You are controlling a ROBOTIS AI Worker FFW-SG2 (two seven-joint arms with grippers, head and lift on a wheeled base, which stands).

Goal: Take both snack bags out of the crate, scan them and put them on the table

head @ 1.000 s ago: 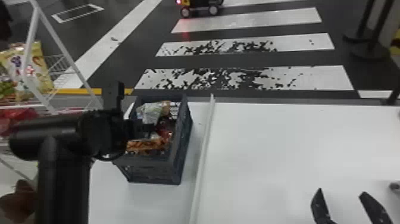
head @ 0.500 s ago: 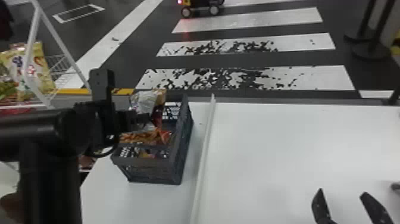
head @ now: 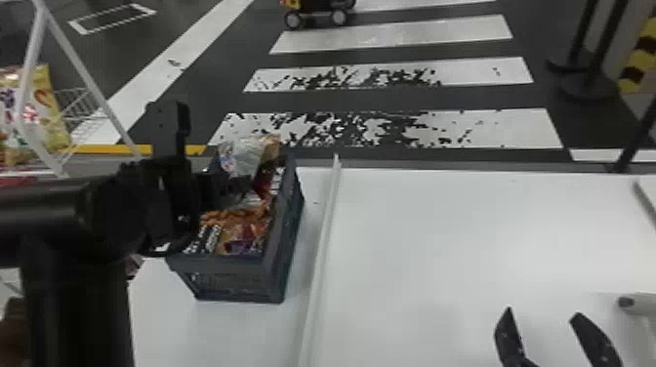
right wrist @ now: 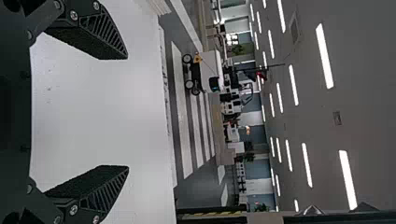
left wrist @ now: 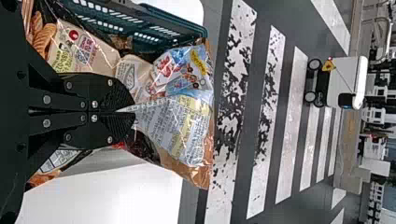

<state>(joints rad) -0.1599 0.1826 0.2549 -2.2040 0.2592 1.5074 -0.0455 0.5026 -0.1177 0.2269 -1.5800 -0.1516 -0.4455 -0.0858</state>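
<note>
L gripper [head: 246, 188] clamped tight on the silvery snack bag [head: 240, 158], pinching its edge, bag partly above the rim at the crate's [head: 229, 273] far end! 2nd bag [head: 244, 233] sits lower in the crate, nearer the robot. R gripper [head: 543, 315], fingers wide apart, over the table [head: 463, 244]. White ridge [head: 317, 273] in the way, btwn crate & table's R part. Wire rack [head: 80, 110] w/ yellow bag [head: 49, 114] off L.

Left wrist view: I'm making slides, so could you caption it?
Left gripper closed on a printed snack bag at the crate.
</note>
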